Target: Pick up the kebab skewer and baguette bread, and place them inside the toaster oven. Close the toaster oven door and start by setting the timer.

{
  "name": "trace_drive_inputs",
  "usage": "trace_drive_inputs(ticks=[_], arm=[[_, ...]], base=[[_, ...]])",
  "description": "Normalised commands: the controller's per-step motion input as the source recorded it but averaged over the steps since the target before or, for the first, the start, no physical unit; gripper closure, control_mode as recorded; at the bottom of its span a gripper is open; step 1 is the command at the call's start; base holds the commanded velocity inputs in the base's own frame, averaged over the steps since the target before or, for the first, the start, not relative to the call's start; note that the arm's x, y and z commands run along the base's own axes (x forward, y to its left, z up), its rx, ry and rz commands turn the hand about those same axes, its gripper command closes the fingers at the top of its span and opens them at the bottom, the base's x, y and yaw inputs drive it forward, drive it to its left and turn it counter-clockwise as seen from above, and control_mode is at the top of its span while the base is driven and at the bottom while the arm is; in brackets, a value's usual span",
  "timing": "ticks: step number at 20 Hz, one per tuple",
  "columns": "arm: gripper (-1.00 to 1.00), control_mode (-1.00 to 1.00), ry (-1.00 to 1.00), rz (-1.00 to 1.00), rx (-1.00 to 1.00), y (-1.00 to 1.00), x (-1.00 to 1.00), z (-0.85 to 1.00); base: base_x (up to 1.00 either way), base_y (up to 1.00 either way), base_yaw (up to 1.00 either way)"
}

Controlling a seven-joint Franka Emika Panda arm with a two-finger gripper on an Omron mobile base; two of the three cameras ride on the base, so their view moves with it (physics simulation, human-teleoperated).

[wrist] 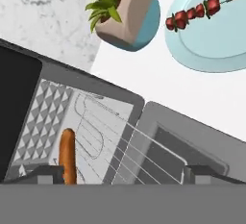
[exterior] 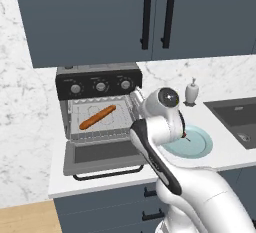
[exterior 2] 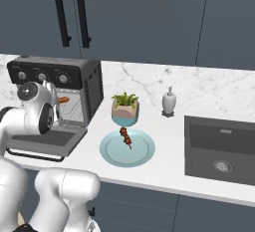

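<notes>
The toaster oven (exterior: 97, 84) stands at the counter's left with its door (exterior: 102, 154) dropped open. On its wire rack lies the orange-brown baguette (exterior: 97, 117), set diagonally. In the hand view the baguette (wrist: 67, 155) ends close to the left fingertip. My gripper (wrist: 124, 174) hangs open and holds nothing, over the oven's mouth near the right side of the rack. The door (wrist: 192, 141) lies below it. The kebab skewer (exterior 2: 125, 136), with dark red chunks, rests on the light blue plate (exterior 2: 142, 154) to the right of the oven. The skewer (wrist: 197, 9) and plate (wrist: 216, 45) also sit at the hand view's top right.
A potted plant (exterior 2: 124, 109) stands just behind the plate, close to the oven's right wall. A soap dispenser (exterior 2: 169, 101) sits at the back, and a dark sink (exterior 2: 221, 149) is at the right. Dark blue cabinets (exterior: 150, 14) hang above. My own arm (exterior: 160, 142) crosses in front of the plate.
</notes>
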Motion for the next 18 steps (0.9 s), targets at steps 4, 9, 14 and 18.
trace_drive_inputs(ticks=[4, 9, 14, 18], arm=[[-1.00, -1.00, 0.17, 0.15, -0.19, -1.00, -0.24, 0.11], [-1.00, -1.00, 0.19, 0.17, -0.21, -1.00, -0.06, 0.02], [-1.00, -1.00, 0.10, 0.21, -0.25, -0.93, -0.02, 0.00], [-1.00, -1.00, 0.01, 0.37, -0.29, -0.70, -0.02, -0.15]], base=[[0.00, 0.00, 0.00], [0.00, 0.00, 0.00], [0.00, 0.00, 0.00], [0.00, 0.00, 0.00]])
